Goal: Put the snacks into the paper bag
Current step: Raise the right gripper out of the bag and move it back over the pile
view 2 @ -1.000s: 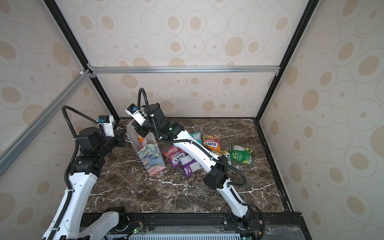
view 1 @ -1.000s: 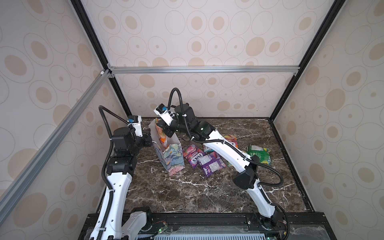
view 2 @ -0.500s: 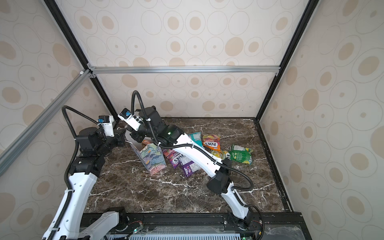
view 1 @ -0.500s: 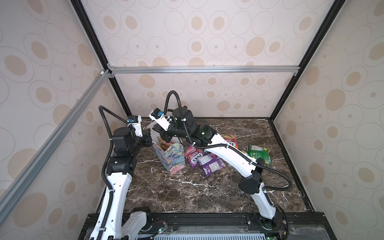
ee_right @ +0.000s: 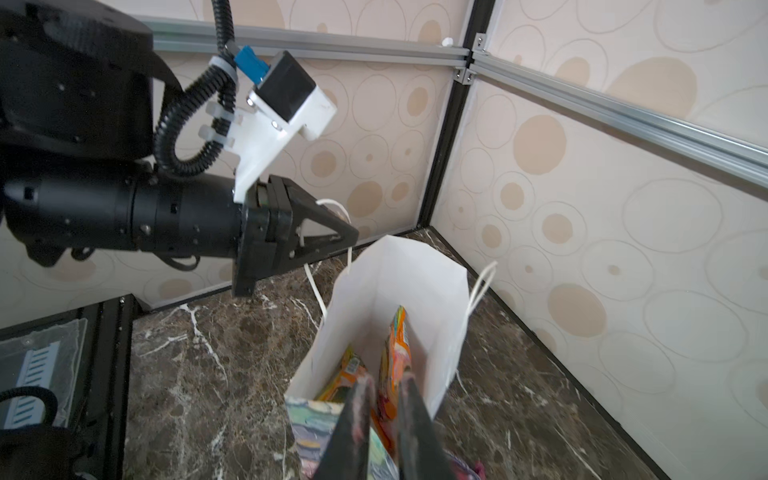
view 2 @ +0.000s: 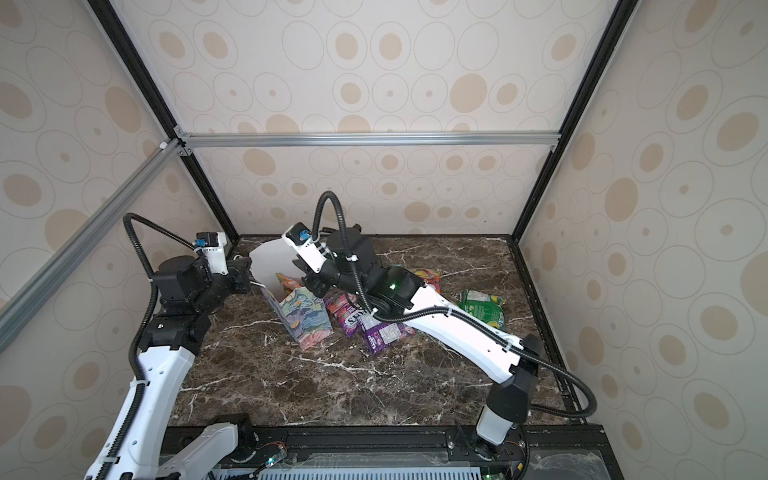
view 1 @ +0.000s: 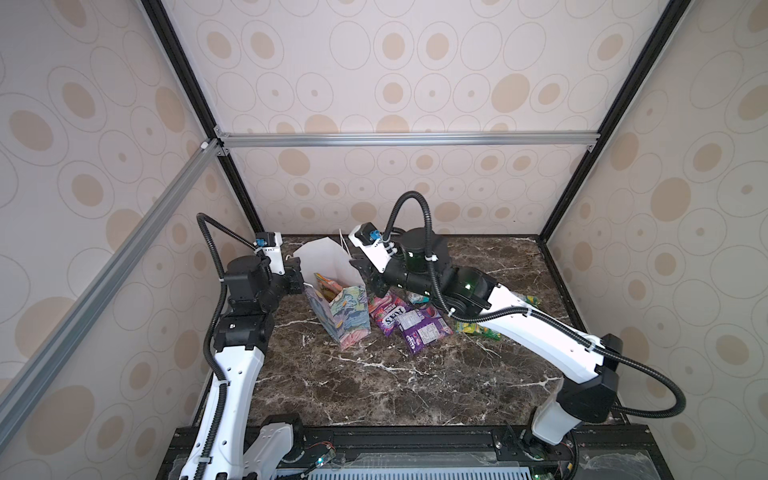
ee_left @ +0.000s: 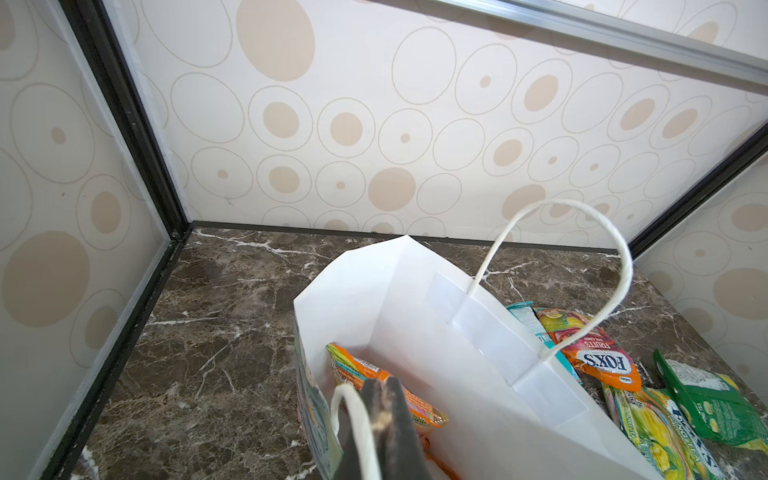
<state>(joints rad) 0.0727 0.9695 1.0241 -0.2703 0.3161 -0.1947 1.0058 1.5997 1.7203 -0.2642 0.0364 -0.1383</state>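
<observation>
Your two arms wear glossy white shells [view 1: 235, 374] between matte black joint housings [view 1: 245, 278]. Ribbed black cable hoses [ee_right: 163, 133] run along them, cinched with white zip ties [ee_right: 216, 111]. The left gripper [ee_right: 353, 237] has black triangular fingers [ee_right: 328, 245] under a white camera bracket [ee_right: 266, 137] with a blue plug [ee_right: 249, 62].

- bag [view 1: 349, 320]: pastel painted florals in blue, green and pink outside; plain white inside
- handles [ee_left: 619, 266]: white cord
- orange packets [ee_right: 395, 349]: orange with pink and yellow print
- pink-red packet [view 1: 386, 309]: white lettering
- purple packet [view 1: 424, 330]: white label patch
- teal packet [ee_left: 524, 311]
- green packet [view 2: 482, 307]: dark green, yellow accents
- yellow-green packet [ee_left: 656, 428]: lemon print
- fruit packet [ee_left: 598, 357]: orange-red, blue lettering on white
- table [view 1: 374, 386]: dark brown marble, white veins
- walls [view 1: 374, 83]: cream, beige ovals inside thin rings
</observation>
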